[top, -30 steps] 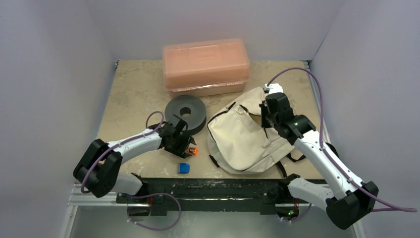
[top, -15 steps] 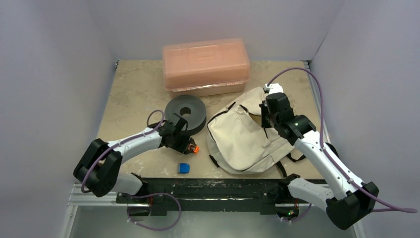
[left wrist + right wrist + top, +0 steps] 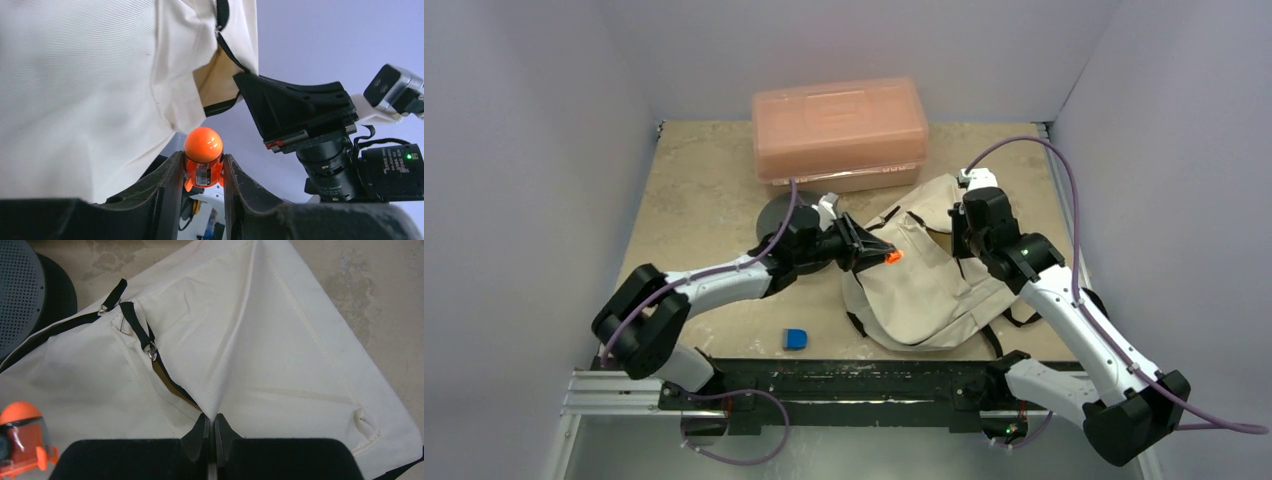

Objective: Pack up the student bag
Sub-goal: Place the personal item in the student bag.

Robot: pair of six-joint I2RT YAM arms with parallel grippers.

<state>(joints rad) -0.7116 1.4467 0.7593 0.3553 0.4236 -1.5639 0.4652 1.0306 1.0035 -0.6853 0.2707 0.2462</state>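
Bag: the bag (image 3: pixel 919 285) is lying on the table (image 3: pixel 694 190), just beside the grey disc (image 3: pixel 20 290).
Left tool: the left tool (image 3: pixel 202 167) is gripping a small orange item (image 3: pixel 203 145) at the bag's left edge.
Right tool: the right tool (image 3: pixel 210 430) is pinching the bag's fabric by the zip.

Right gripper (image 3: pixel 210 424): bottom centre, tips pressed together on a raised fold of cream cloth.
Student bag (image 3: pixel 280 340): fills most of the frame, creases fanning up from the pinch.
Zip (image 3: pixel 170 382): partly parted, just left of the tips; black pull tabs (image 3: pixel 135 322) above.
Grey disc (image 3: pixel 20 285): top left, perforated face.
Orange object (image 3: pixel 22 432): lower left edge.
Table (image 3: pixel 380 295): mottled tan, upper right.
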